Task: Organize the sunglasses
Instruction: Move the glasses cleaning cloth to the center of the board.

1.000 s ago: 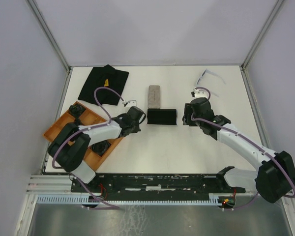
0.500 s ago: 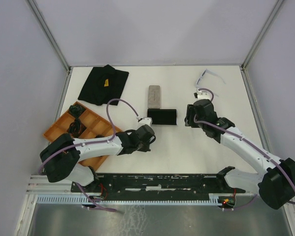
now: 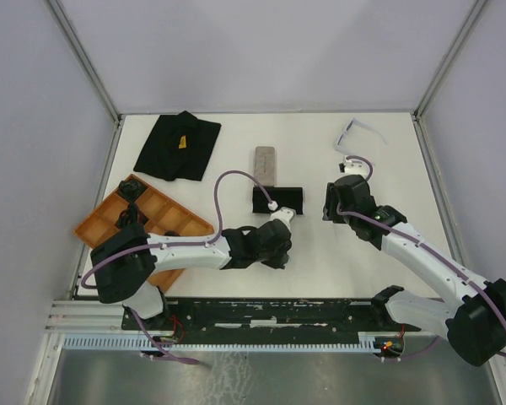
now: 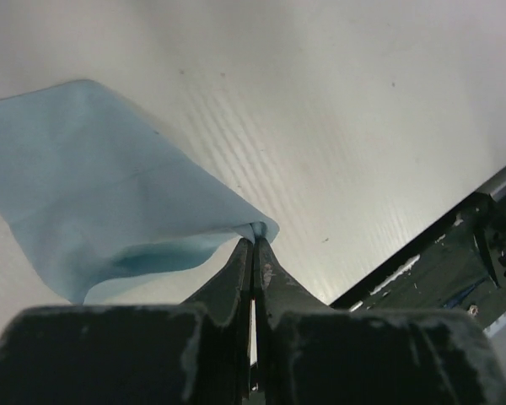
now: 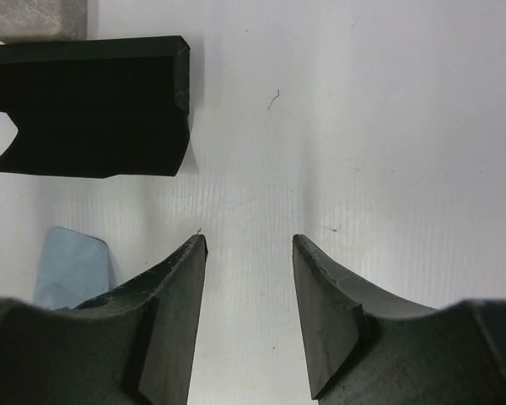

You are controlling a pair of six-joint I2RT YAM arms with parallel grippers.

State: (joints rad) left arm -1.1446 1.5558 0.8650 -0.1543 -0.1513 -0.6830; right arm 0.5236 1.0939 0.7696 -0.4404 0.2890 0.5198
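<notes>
The pale-framed sunglasses (image 3: 358, 131) lie unfolded at the far right of the table, beyond my right gripper (image 3: 331, 202). That gripper (image 5: 246, 245) is open over bare table, with nothing between its fingers. The black case (image 5: 84, 105) lies to its left. My left gripper (image 4: 255, 232) is shut on the edge of a light blue cloth (image 4: 93, 186), which hangs from its tips above the table. In the top view my left gripper (image 3: 274, 245) sits just in front of the black case (image 3: 278, 200), and the arm hides the cloth. I see no black-framed pair that I can make out.
A grey case (image 3: 266, 164) lies behind the black case. A black cloth (image 3: 177, 143) is at the back left. An orange compartment tray (image 3: 156, 207) at the left holds dark items. The black base rail (image 4: 455, 245) runs along the near table edge.
My left arm has swept right from beside the orange tray to in front of the black case, staying shut. My right gripper has shifted slightly right and nearer, still open.
</notes>
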